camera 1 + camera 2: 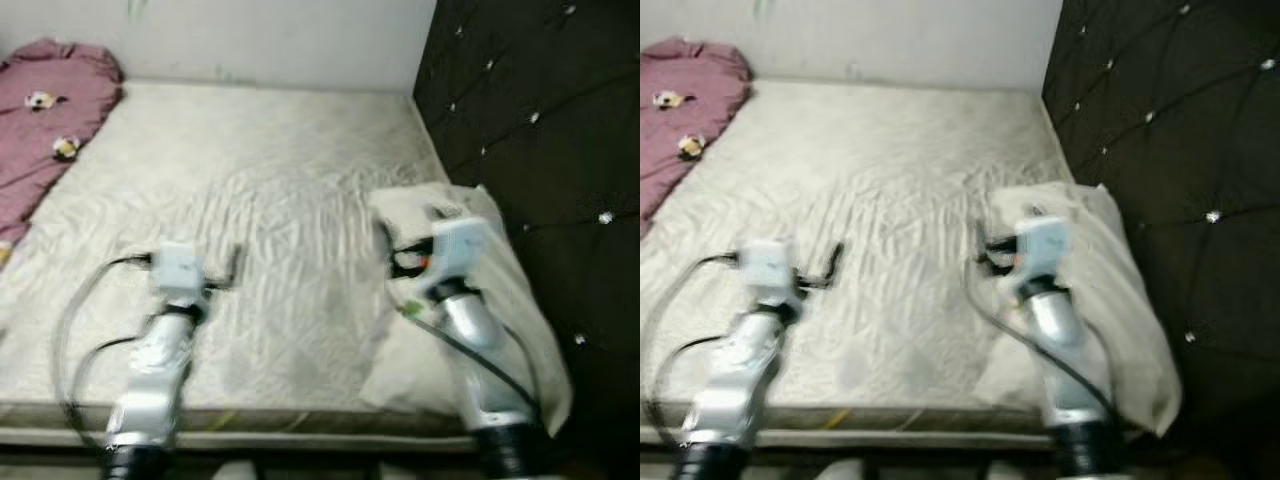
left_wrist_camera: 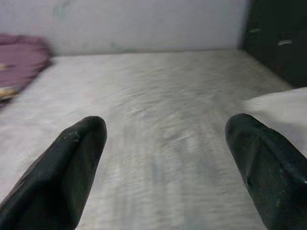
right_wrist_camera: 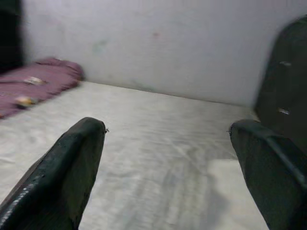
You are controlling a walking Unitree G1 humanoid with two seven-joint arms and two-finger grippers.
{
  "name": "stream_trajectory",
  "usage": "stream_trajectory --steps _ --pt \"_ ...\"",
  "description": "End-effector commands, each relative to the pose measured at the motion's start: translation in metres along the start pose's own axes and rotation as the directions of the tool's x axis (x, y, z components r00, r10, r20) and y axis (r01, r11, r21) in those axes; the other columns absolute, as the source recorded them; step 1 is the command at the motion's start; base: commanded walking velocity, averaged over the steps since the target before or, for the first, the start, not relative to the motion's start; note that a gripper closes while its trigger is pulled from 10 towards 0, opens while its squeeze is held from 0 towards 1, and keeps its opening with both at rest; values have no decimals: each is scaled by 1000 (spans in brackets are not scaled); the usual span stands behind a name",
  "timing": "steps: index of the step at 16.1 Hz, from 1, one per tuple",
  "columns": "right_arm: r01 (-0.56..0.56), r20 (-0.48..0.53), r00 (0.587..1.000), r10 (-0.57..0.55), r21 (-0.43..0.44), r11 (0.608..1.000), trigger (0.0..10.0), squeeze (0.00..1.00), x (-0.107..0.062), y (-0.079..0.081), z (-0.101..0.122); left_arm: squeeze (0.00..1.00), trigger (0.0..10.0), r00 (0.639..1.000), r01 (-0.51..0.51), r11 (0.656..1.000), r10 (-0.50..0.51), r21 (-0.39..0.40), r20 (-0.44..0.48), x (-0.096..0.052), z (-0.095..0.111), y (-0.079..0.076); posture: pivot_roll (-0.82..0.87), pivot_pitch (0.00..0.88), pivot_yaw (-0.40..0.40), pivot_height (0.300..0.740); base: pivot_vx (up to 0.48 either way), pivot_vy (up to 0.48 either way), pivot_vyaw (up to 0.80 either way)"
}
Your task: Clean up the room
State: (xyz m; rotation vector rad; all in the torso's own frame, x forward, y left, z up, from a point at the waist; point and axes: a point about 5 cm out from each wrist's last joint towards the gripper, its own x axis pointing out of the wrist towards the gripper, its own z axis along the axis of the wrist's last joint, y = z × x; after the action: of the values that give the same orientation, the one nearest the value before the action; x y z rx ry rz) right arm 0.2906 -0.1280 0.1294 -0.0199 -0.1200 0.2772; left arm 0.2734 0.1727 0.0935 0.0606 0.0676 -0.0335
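A cream pillow (image 1: 522, 300) lies on the right side of the bed, against the dark headboard. A wide mattress (image 1: 270, 160) under a wrinkled cream sheet spreads ahead of me. My right gripper (image 1: 392, 262) hangs over the pillow's left edge, open and holding nothing; in the right wrist view its fingers (image 3: 72, 167) stand wide apart above the sheet. My left gripper (image 1: 228, 268) is held over the near left part of the mattress, also open and empty, with both of its fingers (image 2: 67, 167) showing in the left wrist view.
A crumpled maroon blanket (image 1: 45, 120) with small patterned spots lies at the far left corner of the bed. A dark tufted headboard (image 1: 540, 120) runs along the right side. A pale wall (image 1: 280, 40) closes the far side. The mattress's near edge (image 1: 300, 420) is just before me.
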Motion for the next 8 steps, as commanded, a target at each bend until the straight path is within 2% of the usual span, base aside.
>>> stream_trajectory --steps 1,2,5,8 --pt "39 -5 999 -39 -17 999 10000 0 -3 -12 0 0 10000 999 30 1000 -30 -3 18 2 5 -9 17 0 4 740 0 480 -800" --pt "40 -6 999 -40 -21 999 10000 0 -4 -12 -1 0 10000 999 29 1000 -29 -2 17 2 5 -9 17 0 4 740 0 480 -575" --pt "38 -12 999 -39 -24 999 10000 0 -5 -13 -2 0 10000 1000 25 1000 -25 -3 12 4 5 -9 17 0 6 740 0 480 0" --pt "39 -11 999 -40 -35 999 10000 0 1 -17 -2 0 10000 999 17 1000 -17 -1 32 13 10 -10 11 0 3 740 0 480 0"
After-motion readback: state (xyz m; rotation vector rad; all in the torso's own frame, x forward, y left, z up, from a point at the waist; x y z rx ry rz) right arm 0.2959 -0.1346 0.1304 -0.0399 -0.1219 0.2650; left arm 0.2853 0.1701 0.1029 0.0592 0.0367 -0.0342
